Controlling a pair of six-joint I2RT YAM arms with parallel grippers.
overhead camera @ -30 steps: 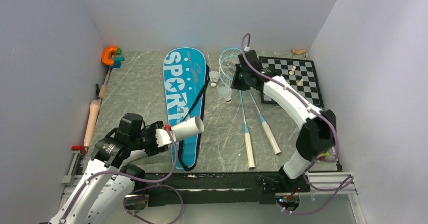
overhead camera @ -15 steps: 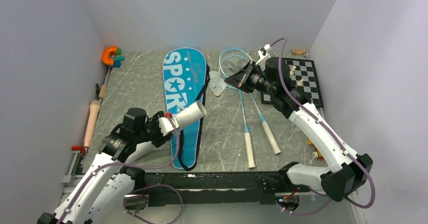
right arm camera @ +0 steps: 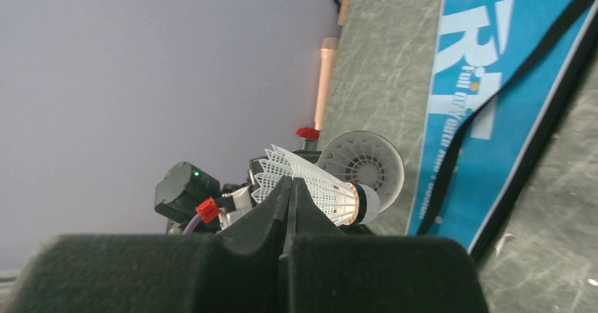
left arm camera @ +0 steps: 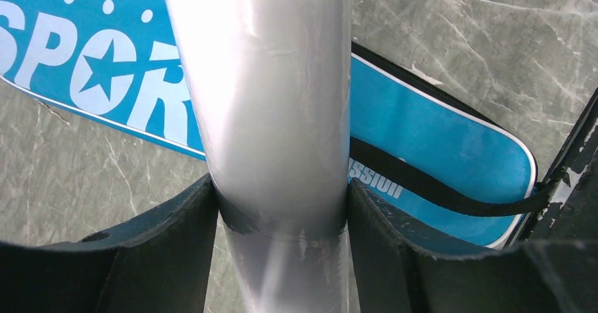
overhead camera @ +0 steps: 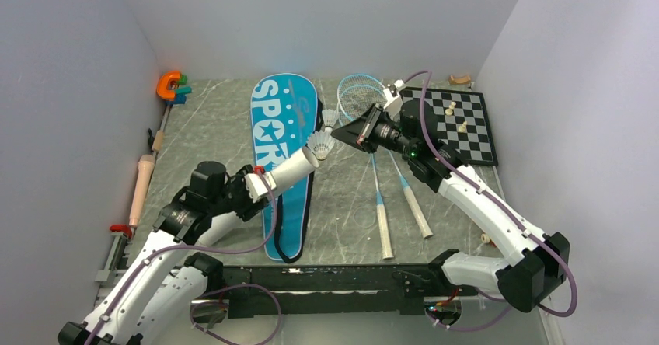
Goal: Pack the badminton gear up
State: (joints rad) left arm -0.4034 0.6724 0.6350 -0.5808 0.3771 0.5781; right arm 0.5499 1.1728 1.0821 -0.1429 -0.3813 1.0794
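Observation:
My left gripper (overhead camera: 259, 184) is shut around the middle of the long white tube (overhead camera: 292, 169), which tilts up to the right over the blue SPORT bag (overhead camera: 281, 120). In the left wrist view the tube (left arm camera: 271, 94) fills the gap between my fingers (left arm camera: 169, 235). My right gripper (overhead camera: 339, 134) is shut on the skirt of a white shuttlecock (overhead camera: 319, 144), its cork at the tube's open mouth (right arm camera: 361, 161). A ribbed white shape shows inside that mouth. Another shuttlecock (overhead camera: 330, 118) lies beside the bag. Two light-blue rackets (overhead camera: 359, 95) lie right of it, handles (overhead camera: 384, 235) toward me.
A black-and-white chessboard (overhead camera: 460, 120) with small pieces sits at the back right. An orange clamp (overhead camera: 169, 85) is at the back left, and a wooden-handled tool (overhead camera: 143, 180) lies along the left wall. The bag's black strap (left arm camera: 451, 189) trails below the tube.
My right gripper has carried the shuttlecock left from beside the rackets to the tube's mouth. My left arm has shifted and turned the tube toward it.

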